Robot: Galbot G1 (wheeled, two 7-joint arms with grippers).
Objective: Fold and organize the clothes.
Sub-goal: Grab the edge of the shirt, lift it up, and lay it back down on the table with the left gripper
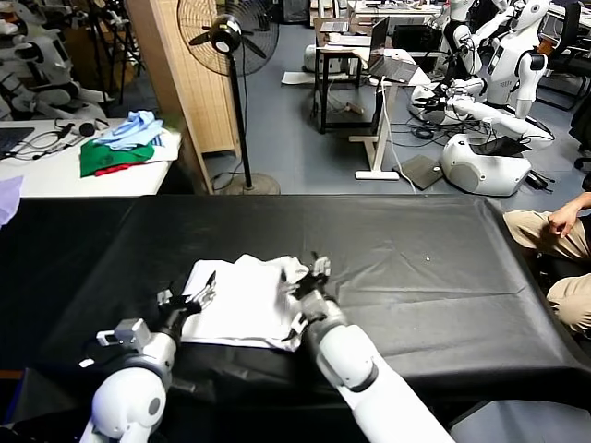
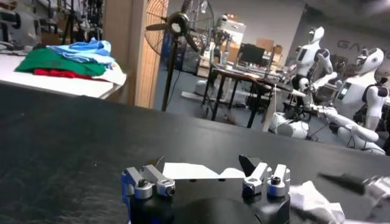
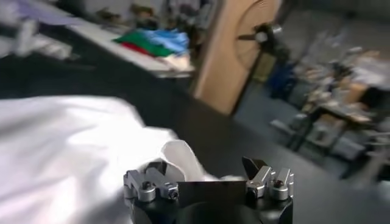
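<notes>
Head view: left end effector (image 1: pixel 189 297) at the near-left edge of the white T-shirt (image 1: pixel 245 300), fingers spread, holding nothing. Right end effector (image 1: pixel 309 291) at the shirt's near-right side, fingers likewise spread, one finger over the rumpled cloth — contact cannot be told. T-shirt lies partly folded on the black-covered surface (image 1: pixel 416 268), near the robot's edge, between the two arms; its plain side shows. Beyond the surface, left — a white table (image 1: pixel 55 175) bearing a pile of blue, green and red garments (image 1: pixel 120 148). Behind, a standing fan (image 1: pixel 228 37) beside a wooden pillar (image 1: pixel 180 83). At far right a seated person (image 1: pixel 559 245).
</notes>
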